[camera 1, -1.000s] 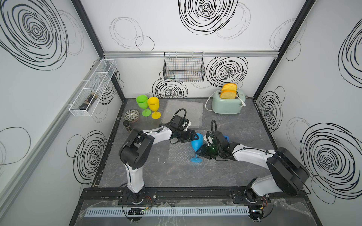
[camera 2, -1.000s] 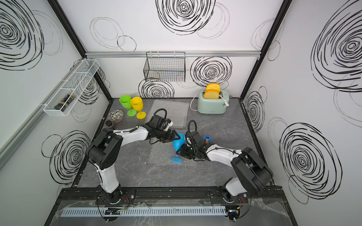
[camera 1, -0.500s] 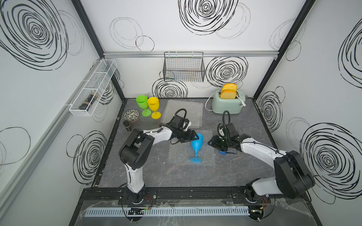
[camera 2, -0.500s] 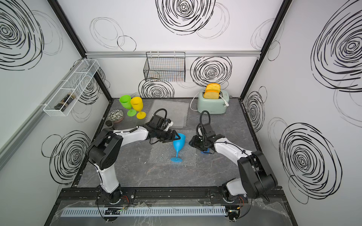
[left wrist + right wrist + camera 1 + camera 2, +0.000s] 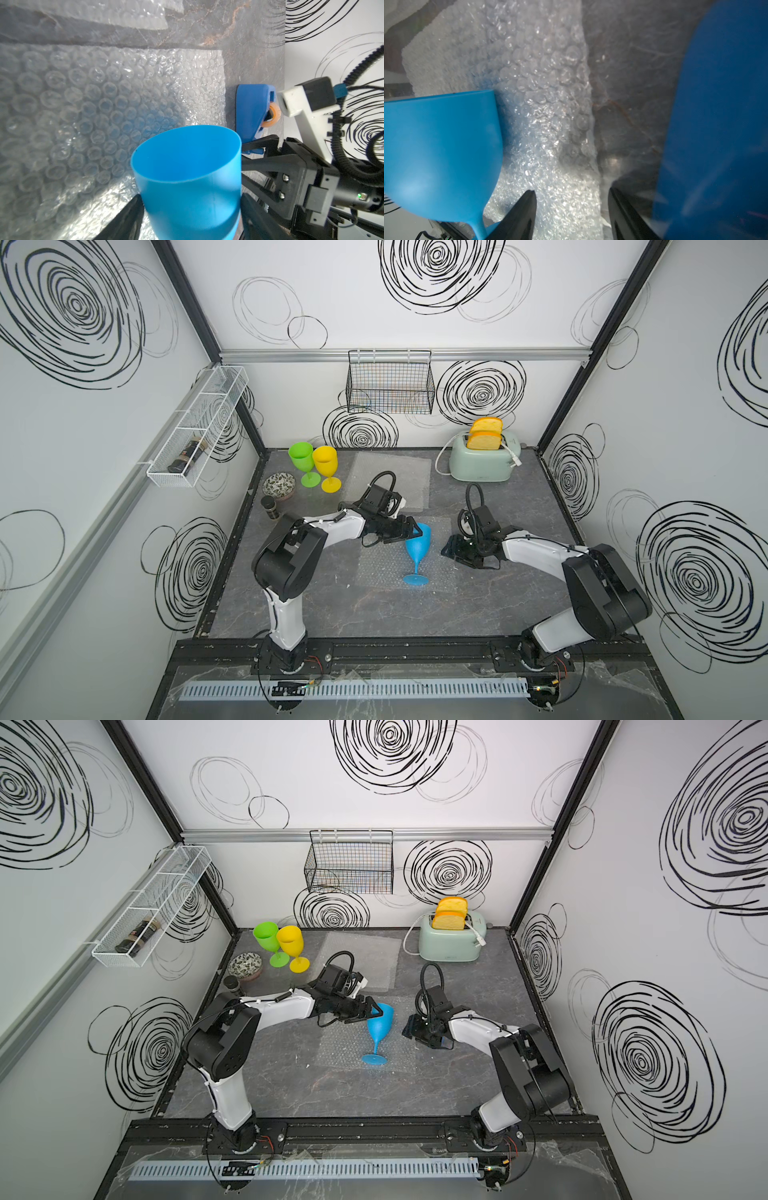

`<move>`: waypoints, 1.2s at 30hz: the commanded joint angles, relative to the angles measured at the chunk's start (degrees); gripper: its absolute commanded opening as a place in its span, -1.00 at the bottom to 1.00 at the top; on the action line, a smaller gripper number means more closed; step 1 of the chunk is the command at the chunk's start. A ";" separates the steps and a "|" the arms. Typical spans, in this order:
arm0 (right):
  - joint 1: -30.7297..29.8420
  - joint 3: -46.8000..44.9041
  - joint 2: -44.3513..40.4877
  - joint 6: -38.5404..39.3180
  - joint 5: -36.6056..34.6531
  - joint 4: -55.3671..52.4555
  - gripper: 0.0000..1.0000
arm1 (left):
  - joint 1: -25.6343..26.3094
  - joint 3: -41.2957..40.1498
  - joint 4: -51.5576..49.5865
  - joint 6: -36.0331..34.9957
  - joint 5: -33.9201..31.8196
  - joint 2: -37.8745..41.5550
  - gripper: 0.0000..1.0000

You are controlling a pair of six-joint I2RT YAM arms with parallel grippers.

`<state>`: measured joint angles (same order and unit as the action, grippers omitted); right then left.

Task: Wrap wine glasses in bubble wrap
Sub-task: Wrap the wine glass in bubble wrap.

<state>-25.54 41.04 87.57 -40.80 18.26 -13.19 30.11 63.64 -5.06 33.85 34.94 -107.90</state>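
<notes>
Your left gripper (image 5: 191, 196) clamps the blue goblet (image 5: 187, 158), right gripper (image 5: 571, 191) gapes empty and partly blocks the tape dispenser (image 5: 251, 110)

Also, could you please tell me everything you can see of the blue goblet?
The blue goblet is opaque, matte plastic: a wide open bowl, thin stem and round foot. Empty, it lies on its side over a bubble wrap sheet. The left hand grips its bowl from both sides.
</notes>
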 commanded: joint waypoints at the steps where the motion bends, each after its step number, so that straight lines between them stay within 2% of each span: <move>1: -0.91 -1.83 2.78 -1.21 3.59 3.24 0.20 | 0.30 -1.88 -3.23 -0.72 -3.63 -0.65 0.50; 10: -0.76 -4.51 0.85 -3.80 19.30 17.61 0.00 | 0.39 -2.77 -2.74 -0.35 -3.66 -0.21 0.50; 15: -0.01 -6.35 -2.79 -4.43 21.44 20.57 -0.09 | 0.30 -3.05 -2.86 -0.45 -3.74 0.30 0.51; 18: 0.92 -5.85 -3.26 -4.50 22.86 18.87 -0.14 | 0.31 -2.73 -3.23 -0.86 -3.96 0.58 0.50; 25: 1.04 -7.27 -6.03 -6.31 23.45 18.95 -0.11 | 0.30 -2.99 -3.21 -1.06 -3.93 0.84 0.51; 36: -2.38 -14.07 -10.26 -13.12 22.05 22.44 -0.12 | 0.29 -3.28 -2.96 -1.04 -3.98 0.93 0.51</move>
<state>-27.20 27.22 79.02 -51.40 40.29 7.62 30.11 62.04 -3.95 33.82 34.65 -106.89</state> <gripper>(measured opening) 0.442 0.757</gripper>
